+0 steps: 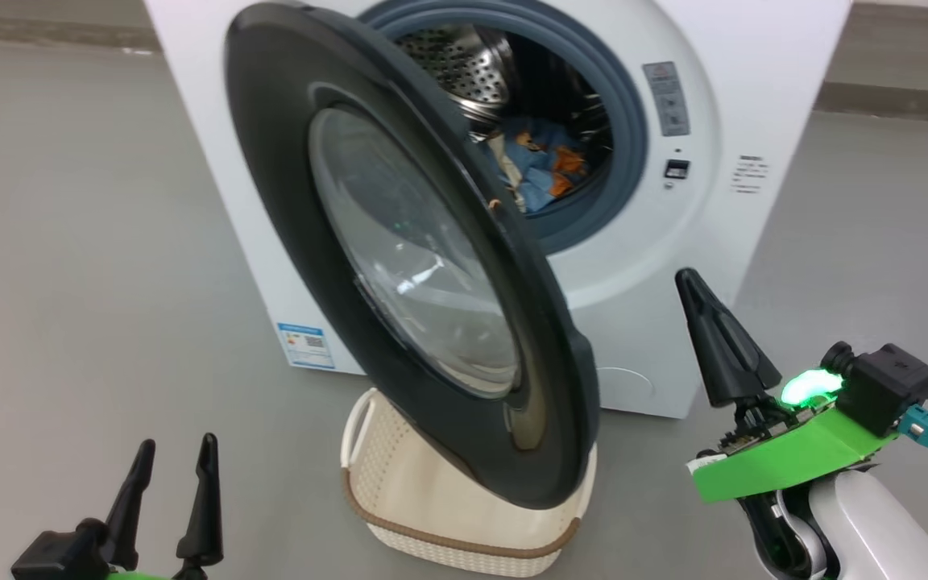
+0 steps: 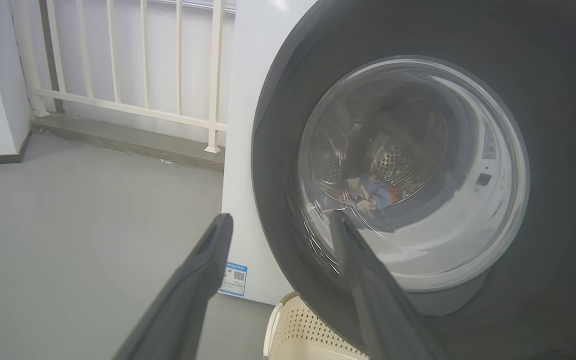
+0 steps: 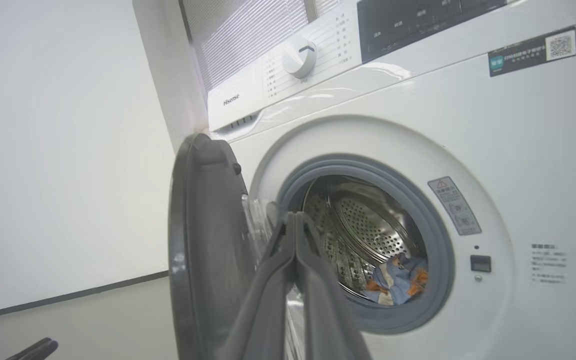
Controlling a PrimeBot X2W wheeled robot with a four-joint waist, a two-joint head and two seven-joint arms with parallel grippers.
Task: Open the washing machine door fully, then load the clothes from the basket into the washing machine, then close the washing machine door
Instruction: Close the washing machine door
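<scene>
There it was: the large round glossy black washing machine door [image 1: 399,242] w/ its bulging clear glass window stood partway open. It had swung out from the left side of the opening and was angled across the front of the big white boxy front-loading washing machine [image 1: 754,97].

Behind it showed the grey rubber seal [image 1: 633,121] and the perforated steel drum [image 1: 464,64]. Down in the drum's bottom lay the light blue clothes [image 1: 540,165] w/ orange and cream patches, in a heap. In the right wrist view the clothes [image 3: 400,277] sat low in the drum, w/ the door [image 3: 203,240] nearly edge-on to their left.

The small rectangular cream plastic basket [image 1: 399,483] w/ perforated sides and brown rim sat on the grey floor [image 1: 69,242] in front of the machine. Its far part was hidden under the door's lower edge.

The left gripper [image 1: 177,445] was low at bottom left, fingers spread, nothing btwn them, apart from door and basket. In its own wrist view the left gripper [image 2: 279,218] pointed at the door's outer face, and the clothes [image 2: 375,195] were seen thru the glass.

The right gripper [image 1: 688,280] was up on the right, fingers pressed together to one point, holding nothing. It was near the machine's front but not touching it. In its wrist view the right gripper [image 3: 293,216] lined up w/ the gap btwn door and opening.

A blue label sticker [image 1: 305,345] sat low on the machine's left corner.
</scene>
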